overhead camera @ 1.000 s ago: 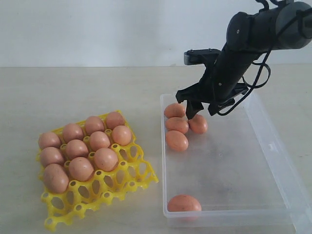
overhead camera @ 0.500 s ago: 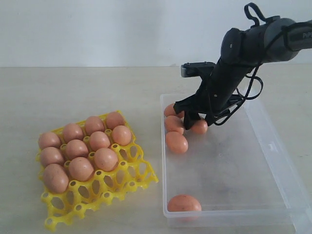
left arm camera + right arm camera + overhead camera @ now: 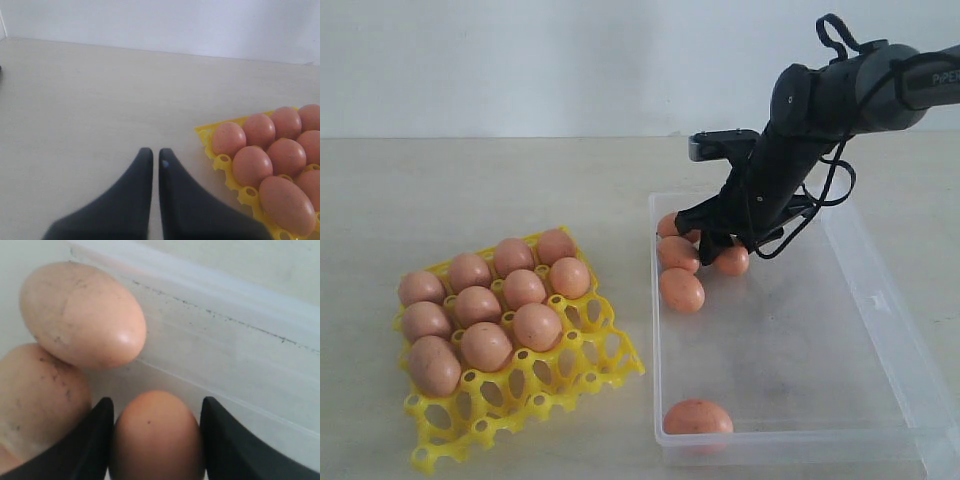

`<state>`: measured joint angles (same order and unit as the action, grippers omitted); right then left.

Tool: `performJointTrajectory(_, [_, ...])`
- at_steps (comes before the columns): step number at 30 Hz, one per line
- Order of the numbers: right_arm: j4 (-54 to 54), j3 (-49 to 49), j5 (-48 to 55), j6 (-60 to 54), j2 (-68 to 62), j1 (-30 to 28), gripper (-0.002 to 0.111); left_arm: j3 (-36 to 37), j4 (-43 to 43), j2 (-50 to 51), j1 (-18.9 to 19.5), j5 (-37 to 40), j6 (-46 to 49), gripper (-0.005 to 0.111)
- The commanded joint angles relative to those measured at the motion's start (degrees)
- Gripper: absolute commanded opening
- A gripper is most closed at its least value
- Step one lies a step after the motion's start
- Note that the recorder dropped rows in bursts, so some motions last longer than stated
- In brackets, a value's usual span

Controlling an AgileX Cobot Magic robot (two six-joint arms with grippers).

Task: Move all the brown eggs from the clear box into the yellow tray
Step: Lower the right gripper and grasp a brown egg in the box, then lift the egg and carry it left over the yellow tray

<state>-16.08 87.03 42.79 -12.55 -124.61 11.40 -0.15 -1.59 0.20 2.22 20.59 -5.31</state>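
Eleven brown eggs (image 3: 524, 288) occupy the yellow tray (image 3: 612, 352); five wait in the clear box (image 3: 790, 432) at 3 o'clock (right gripper (image 3: 721, 244) straddles one, grip unclear).

Black arm (image 3: 840, 90), looped cables (image 3: 834, 32), tapered right tool (image 3: 722, 245)

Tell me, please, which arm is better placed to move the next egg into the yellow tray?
Right: the right gripper holds an egg between its fingers inside the clear box, while the left gripper is shut over the table.

The tray (image 3: 595, 372) sits left of the box (image 3: 800, 350), eggs (image 3: 537, 326) in both.
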Motion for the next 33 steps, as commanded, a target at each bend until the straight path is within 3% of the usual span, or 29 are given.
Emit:
performJointTrajectory(1, [1.8,-0.2,2.5,-0.7,-0.9,-0.6,0.0,0.1,0.1,-0.2,0.2,-0.2,0.3,0.004])
performJointTrajectory(15, [0.9,-0.7,3.5,4.1,7.6,-0.5,0.0,0.1,0.1,-0.2,0.2,-0.2,0.3,0.004])
performJointTrajectory(19, [-2.1,-5.8,-1.9,4.6,13.6,0.6,0.0,0.1,0.1,-0.2,0.2,-0.2,0.3,0.004])
performJointTrajectory(25, [-5.3,-21.9,-22.0,4.7,25.5,6.8,0.0,0.1,0.1,-0.2,0.2,-0.2,0.3,0.004])
performJointTrajectory(33, [-6.5,-50.1,-69.3,5.0,42.4,26.2,0.0,0.1,0.1,-0.2,0.2,-0.2,0.3,0.004])
